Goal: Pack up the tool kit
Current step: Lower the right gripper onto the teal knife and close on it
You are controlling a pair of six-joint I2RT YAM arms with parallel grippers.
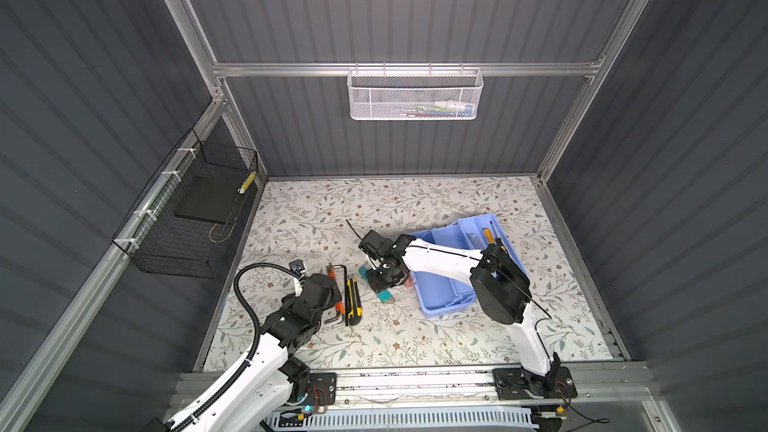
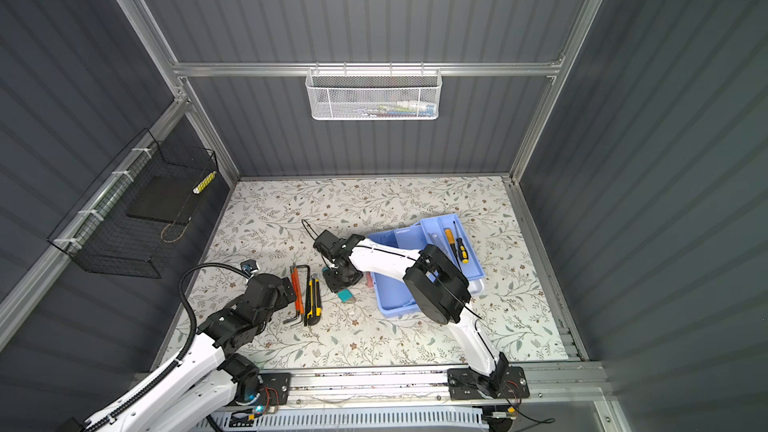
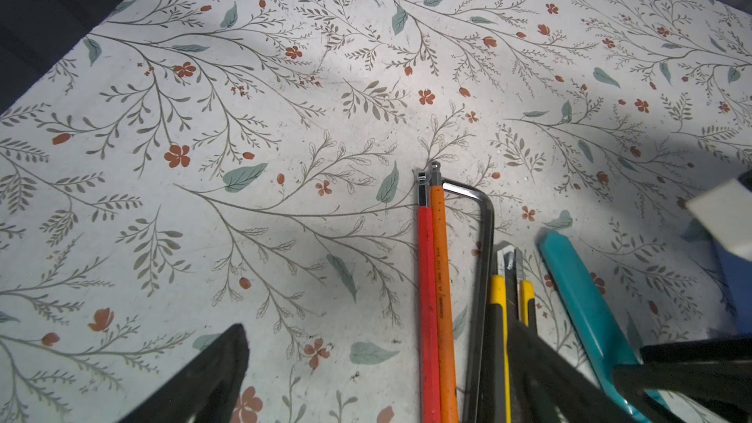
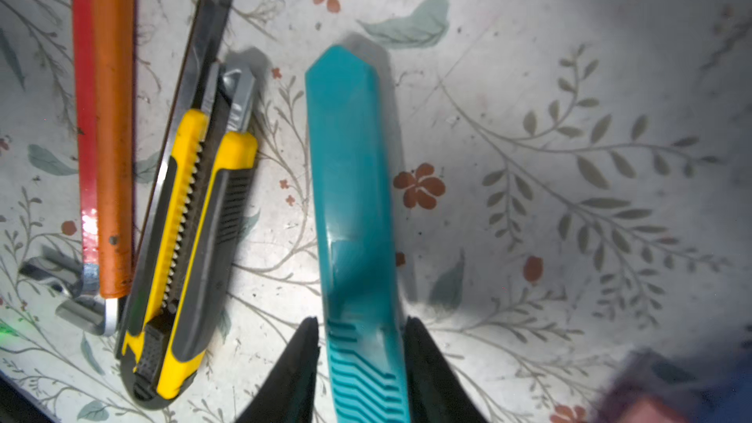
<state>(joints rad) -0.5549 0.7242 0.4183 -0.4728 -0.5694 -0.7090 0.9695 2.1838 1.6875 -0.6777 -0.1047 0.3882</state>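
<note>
**Right gripper (image 4: 358,321) astride the teal cutter (image 4: 354,197), just beside the box (image 1: 440,288)**

The box sits open, its tray (image 1: 469,230) askew over the far end. You're set at the cutter's ribbed end, with a sliver of gap on one side, so I can't tell if it's pinched. Held that far back, the long body may swing or slip on the lift and catch the box's near wall. The left gripper (image 3: 382,331) is spread wide and empty, farther from the box. The yellow knife (image 4: 191,238) and hex keys (image 4: 106,115) crowd that side, so move boxward.
</note>
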